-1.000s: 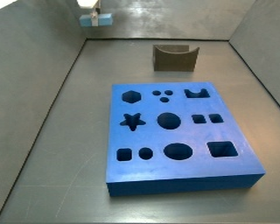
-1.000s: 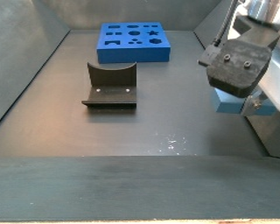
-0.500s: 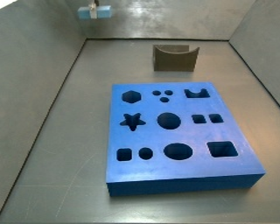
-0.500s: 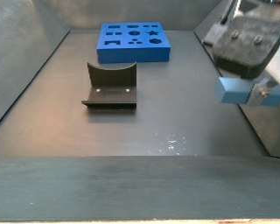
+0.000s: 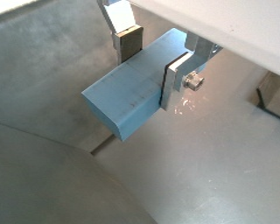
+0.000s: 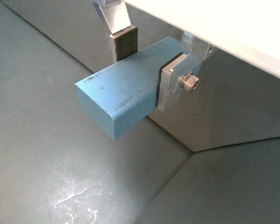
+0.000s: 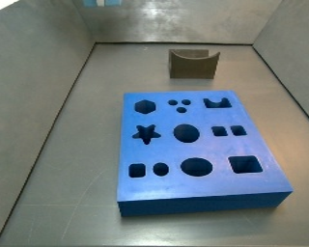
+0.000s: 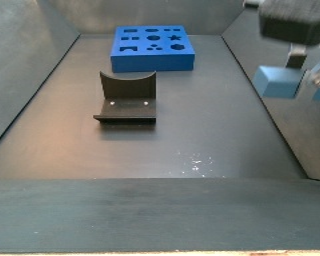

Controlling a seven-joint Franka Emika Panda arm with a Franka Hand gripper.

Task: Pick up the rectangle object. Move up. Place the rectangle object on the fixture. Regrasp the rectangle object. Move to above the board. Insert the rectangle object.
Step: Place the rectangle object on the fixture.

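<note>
The rectangle object [image 5: 129, 94], a light blue-grey block, hangs in the air with my gripper [image 5: 152, 66] shut across its short width. Both wrist views show this, with the block [image 6: 116, 103] between the two dark pads. In a side view the block [image 8: 279, 80] and gripper [image 8: 296, 82] are high by the right wall, well above the floor. In a side view only a sliver of the block [image 7: 104, 3] shows at the frame's upper edge. The fixture [image 7: 192, 64] [image 8: 124, 97] stands on the floor with its notch bare. The blue board [image 7: 196, 145] [image 8: 152, 47] lies flat, with nothing in its holes.
Sloping grey metal walls [image 7: 47, 106] enclose the floor. The gripper hangs close to a wall [image 8: 303, 130], far from the board and to the side of the fixture. Bare floor [image 8: 163, 150] lies in front of the fixture.
The gripper has risen with the block held in it; in a side view the block has slid almost out past the upper edge. Fixture and board have not moved.
</note>
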